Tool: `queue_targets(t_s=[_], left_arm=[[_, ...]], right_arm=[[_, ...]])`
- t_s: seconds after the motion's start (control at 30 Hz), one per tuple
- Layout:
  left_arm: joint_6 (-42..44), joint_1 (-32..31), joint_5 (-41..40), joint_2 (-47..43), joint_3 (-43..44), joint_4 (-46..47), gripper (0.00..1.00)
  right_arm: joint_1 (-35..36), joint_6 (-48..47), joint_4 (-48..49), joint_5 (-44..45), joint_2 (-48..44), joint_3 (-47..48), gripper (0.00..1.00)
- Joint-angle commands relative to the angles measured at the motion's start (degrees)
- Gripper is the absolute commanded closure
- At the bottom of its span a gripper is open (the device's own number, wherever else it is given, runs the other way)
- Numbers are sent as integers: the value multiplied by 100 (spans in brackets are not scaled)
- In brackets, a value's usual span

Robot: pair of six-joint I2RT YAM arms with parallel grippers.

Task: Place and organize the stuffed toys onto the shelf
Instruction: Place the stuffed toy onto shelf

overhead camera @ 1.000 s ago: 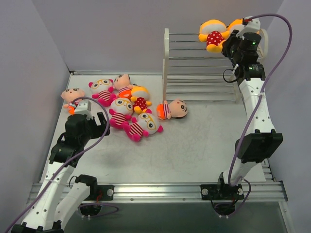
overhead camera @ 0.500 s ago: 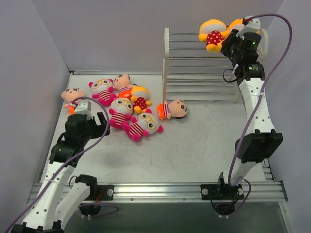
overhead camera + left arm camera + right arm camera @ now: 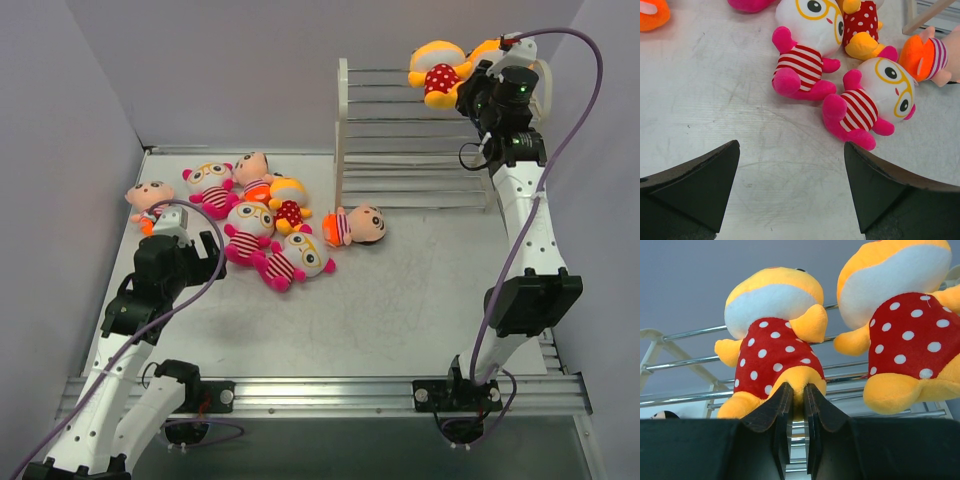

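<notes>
Your table (image 3: 420, 300) carries the white wire shelf (image 3: 343, 130) at its far right, and your right arm reaches up to its top tier. Two dolls lie side by side up there, the left polka-dot doll (image 3: 772, 340) and the right polka-dot doll (image 3: 905, 325). Your right gripper (image 3: 796, 387) sits under the left one, its jaws all but closed, with a fold of the doll's yellow bottom pinched between them.

Your left gripper (image 3: 791, 147) hovers well above the table at the near left, its jaws spread wide with nothing in them. Just beyond it lie the near striped doll (image 3: 875, 95) and the middle striped doll (image 3: 805, 45), touching each other.

Further back in the same heap you have the third polka-dot doll (image 3: 289, 203), the far striped doll (image 3: 210, 185) and a peach-faced doll (image 3: 255, 172). Another peach-faced one, the lone left doll (image 3: 150, 200), lies apart at the far left. The peach-faced doll by the shelf (image 3: 358, 225) lies near the shelf's left frame
</notes>
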Motion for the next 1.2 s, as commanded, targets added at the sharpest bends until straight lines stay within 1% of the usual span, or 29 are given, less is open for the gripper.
queue_targets(t_s=[0.0,0.37,0.6,0.7,1.0,1.17], left_arm=[[56,-13,51,-41,30,178,6],[56,-4,51,-41,39,178,6],[56,-13,51,-50,39,169,6],[56,-4,51,-59,39,160,6],[56,-13,42,-76,30,151,6],[56,-4,33,-68,39,160,6]], right_arm=[[50,95,247,-15,-373,-15,88],[181,174,212,82,-399,-129,88],[225,192,265,143,-487,-305,82],[234,156,256,204,-487,-270,81],[199,-107,63,398,-338,46,83],[199,-81,71,337,-391,-24,80]])
